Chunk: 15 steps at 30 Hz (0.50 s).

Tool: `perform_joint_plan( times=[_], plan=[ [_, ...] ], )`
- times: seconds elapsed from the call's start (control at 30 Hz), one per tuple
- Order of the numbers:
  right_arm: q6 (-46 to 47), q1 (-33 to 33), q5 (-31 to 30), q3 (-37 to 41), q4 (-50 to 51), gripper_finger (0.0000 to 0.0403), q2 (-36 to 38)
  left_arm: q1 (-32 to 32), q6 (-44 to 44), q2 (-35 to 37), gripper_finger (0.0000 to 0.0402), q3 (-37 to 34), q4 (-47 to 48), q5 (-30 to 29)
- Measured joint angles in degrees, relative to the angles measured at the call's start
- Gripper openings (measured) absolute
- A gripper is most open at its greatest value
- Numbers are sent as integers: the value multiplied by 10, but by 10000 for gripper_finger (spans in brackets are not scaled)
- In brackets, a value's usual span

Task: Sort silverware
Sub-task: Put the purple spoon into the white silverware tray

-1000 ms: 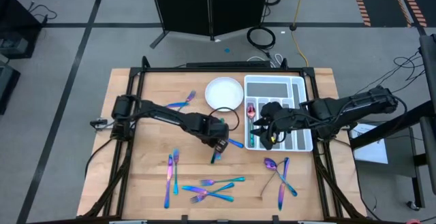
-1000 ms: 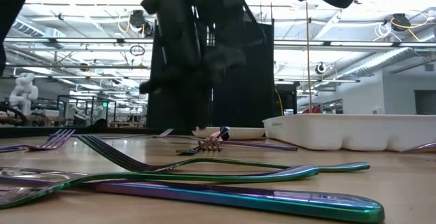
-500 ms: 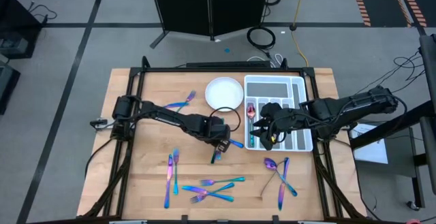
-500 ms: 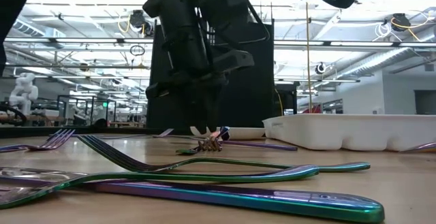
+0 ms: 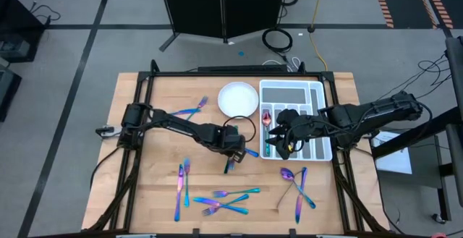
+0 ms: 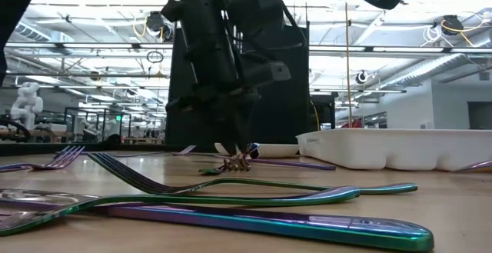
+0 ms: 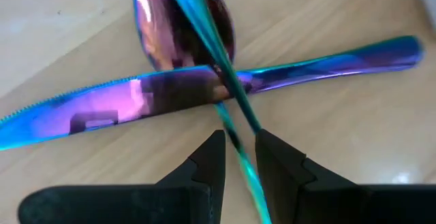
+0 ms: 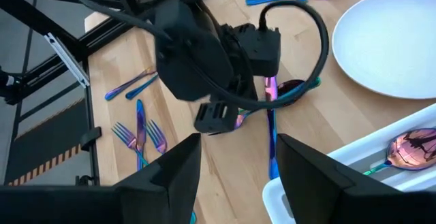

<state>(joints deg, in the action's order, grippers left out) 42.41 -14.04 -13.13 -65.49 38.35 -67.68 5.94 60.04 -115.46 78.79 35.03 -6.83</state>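
My left gripper (image 5: 233,150) hangs low over the table's middle, open by a narrow gap. In the left wrist view its fingertips (image 7: 238,146) stand on either side of a teal spoon handle (image 7: 219,74) that lies across a purple-blue knife (image 7: 136,101). I see no touch. The spoon's bowl (image 7: 180,26) lies on the wood. My right gripper (image 5: 278,142) hovers open over the white tray's (image 5: 318,93) near-left corner, holding nothing (image 8: 235,176). One pink spoon (image 8: 412,146) lies in the tray. Other iridescent silverware lies scattered on the table (image 5: 224,200).
A round white plate (image 5: 239,98) sits left of the tray. A fork (image 5: 192,110) lies at the far left, a knife and fork (image 5: 181,184) at the near left, a spoon and a knife (image 5: 296,184) at the near right. Forks fill the low view's foreground (image 6: 231,195).
My left gripper has come down toward the crossed spoon and knife and shifted slightly toward the table's right; its fingertips now reach the silverware's level. My right arm has kept still.
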Motion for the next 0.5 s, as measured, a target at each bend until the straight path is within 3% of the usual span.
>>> perform_joint_plan(
  times=[0.5],
  plan=[
    [-1, 0, 13, 0, -3, 183, 0, 8, -6, -21, 78, 1, -3, 12]
  ],
)
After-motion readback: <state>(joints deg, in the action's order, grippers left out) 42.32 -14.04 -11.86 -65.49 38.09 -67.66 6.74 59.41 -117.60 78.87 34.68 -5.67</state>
